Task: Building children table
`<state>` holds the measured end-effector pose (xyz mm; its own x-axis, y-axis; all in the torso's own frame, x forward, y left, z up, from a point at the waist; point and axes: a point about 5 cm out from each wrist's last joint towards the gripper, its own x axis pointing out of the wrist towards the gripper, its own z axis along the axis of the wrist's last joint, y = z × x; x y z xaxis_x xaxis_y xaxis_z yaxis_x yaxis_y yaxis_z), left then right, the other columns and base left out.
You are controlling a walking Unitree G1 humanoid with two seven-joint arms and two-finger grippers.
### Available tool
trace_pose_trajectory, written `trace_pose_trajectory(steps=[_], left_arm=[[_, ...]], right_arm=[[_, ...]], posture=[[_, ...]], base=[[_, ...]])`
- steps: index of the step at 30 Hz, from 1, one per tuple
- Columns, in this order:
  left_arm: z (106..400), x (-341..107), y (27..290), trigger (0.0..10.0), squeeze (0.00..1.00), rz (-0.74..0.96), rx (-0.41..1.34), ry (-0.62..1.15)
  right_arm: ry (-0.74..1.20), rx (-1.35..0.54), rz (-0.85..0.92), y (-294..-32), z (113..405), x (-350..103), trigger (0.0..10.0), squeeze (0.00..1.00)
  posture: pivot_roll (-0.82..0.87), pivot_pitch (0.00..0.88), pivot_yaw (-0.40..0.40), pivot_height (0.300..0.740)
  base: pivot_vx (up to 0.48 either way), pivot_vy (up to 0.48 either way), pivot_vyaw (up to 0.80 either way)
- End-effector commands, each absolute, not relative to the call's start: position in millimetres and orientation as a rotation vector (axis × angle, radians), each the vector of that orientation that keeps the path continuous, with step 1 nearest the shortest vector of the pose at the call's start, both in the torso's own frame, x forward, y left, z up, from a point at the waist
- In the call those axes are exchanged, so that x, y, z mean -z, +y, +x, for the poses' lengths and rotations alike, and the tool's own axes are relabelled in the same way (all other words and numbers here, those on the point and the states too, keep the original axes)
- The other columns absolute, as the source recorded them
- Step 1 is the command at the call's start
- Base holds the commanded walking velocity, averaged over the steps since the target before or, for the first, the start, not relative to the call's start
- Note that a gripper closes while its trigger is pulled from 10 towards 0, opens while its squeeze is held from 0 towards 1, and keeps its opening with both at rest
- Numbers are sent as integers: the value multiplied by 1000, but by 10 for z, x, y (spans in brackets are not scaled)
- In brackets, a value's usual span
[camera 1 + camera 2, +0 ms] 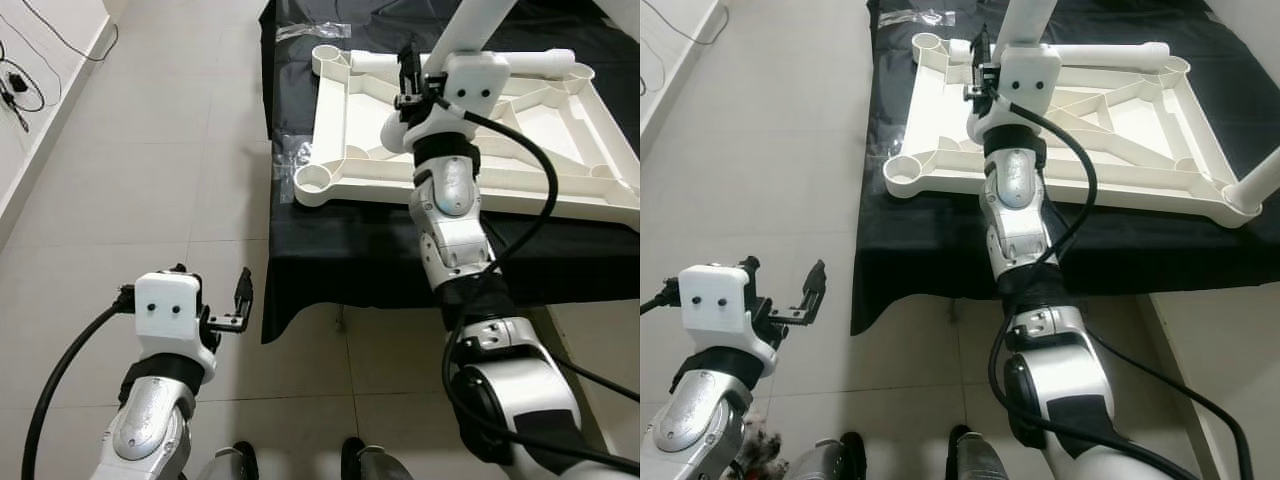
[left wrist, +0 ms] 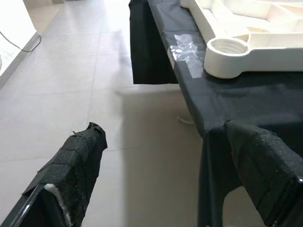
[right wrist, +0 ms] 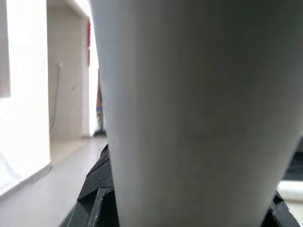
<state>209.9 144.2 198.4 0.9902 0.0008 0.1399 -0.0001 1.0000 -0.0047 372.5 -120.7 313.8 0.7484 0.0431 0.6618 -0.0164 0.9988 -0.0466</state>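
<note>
Right tool (image 1: 410,75) grips a white cylindrical plastic leg (image 1: 478,22) above the upturned white plastic tabletop (image 1: 560,130) on the black-draped surface (image 1: 350,250); left tool (image 1: 225,305) hovers open beside that surface.

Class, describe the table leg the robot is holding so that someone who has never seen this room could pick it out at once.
Find the black-covered bench with the white upturned table top on it. Above its far left part, the right gripper holds a white table leg. Unlike the leg lying flat along the far edge, this one stands tilted in the air.
</note>
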Motion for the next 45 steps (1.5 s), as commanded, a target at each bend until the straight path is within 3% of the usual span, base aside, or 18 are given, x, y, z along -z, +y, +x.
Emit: trace_pose_trajectory(steps=[1,15,45], left_arm=[[2080,-1941,1472,10000,0,2,-14,-125],[2125,-1947,1493,10000,0,3,-29,-148],[2138,-1959,1494,10000,0,8,-59,-171]], right_arm=[[-721,-60,-67,-1202,3683,-3102,10000,0],[-712,-72,-65,-1345,3554,-3022,10000,0],[-644,-150,-42,-1236,3515,-2911,10000,0]], posture=[[63,233,-39,740],[43,166,-35,740],[33,127,-43,740]], base=[[0,0,0],[0,0,0],[0,0,0]])
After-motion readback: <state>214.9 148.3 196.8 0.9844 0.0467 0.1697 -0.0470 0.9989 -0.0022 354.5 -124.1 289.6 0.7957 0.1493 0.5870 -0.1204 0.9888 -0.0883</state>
